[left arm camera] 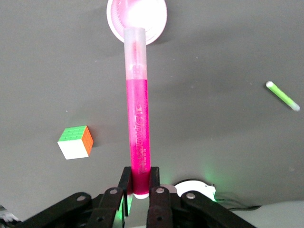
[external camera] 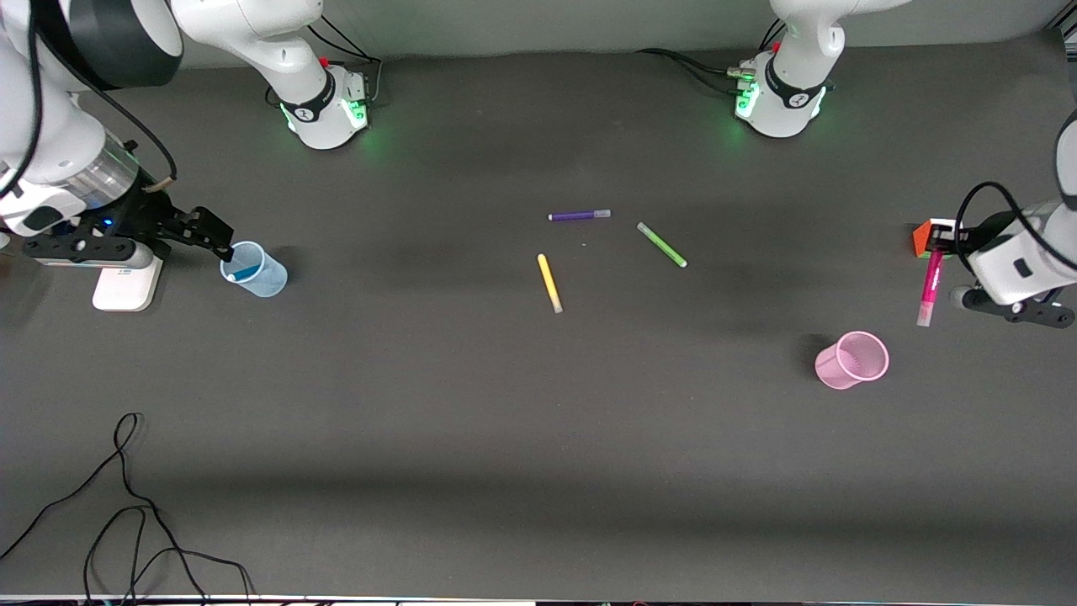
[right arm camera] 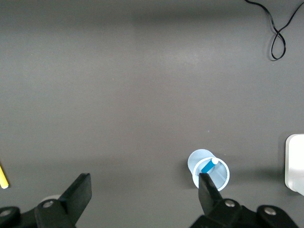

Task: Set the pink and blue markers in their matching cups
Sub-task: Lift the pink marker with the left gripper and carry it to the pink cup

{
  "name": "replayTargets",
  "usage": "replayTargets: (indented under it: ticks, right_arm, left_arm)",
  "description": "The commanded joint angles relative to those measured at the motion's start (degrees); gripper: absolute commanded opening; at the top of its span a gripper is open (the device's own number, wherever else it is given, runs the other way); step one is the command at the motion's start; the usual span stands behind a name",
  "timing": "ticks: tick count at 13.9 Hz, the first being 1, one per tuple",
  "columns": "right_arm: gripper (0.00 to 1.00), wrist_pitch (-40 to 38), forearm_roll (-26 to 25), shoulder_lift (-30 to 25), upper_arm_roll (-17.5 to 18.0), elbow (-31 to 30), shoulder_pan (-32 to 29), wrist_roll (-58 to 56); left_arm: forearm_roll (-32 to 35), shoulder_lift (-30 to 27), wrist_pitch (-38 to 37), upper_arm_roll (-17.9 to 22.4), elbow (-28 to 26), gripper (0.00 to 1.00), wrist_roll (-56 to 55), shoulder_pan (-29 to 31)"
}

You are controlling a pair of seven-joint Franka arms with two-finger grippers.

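My left gripper (external camera: 942, 244) is shut on one end of the pink marker (external camera: 930, 290) and holds it in the air over the table by a colour cube. In the left wrist view the pink marker (left arm camera: 137, 118) runs out from the gripper (left arm camera: 138, 183), its pale end in line with the pink mesh cup (left arm camera: 137, 19). The pink cup (external camera: 851, 360) stands upright at the left arm's end. The blue marker (external camera: 244, 273) leans inside the pale blue cup (external camera: 257, 271) at the right arm's end. My right gripper (external camera: 214, 237) is open and empty beside that cup (right arm camera: 209, 168).
Purple (external camera: 579, 215), green (external camera: 661, 245) and yellow (external camera: 549, 284) markers lie mid-table. A colour cube (external camera: 921, 238) sits under the left gripper. A white block (external camera: 126, 286) lies beside the blue cup. A black cable (external camera: 126, 505) loops near the front edge.
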Motion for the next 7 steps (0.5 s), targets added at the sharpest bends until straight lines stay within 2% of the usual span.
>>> replayTargets:
  ticks: [1, 7]
  right_arm:
    - [1.00, -1.30, 2.78, 2.17, -0.87, 2.23, -0.11, -1.68]
    - [1.00, -1.65, 4.19, 2.87, -1.05, 1.18, -0.11, -1.68]
  left_arm:
    - [1.66, 6.70, -2.19, -0.85, 5.32, 0.00, -7.38, 0.07]
    - [1.66, 18.58, -2.28, -1.29, 11.31, 0.00, -13.56, -1.07]
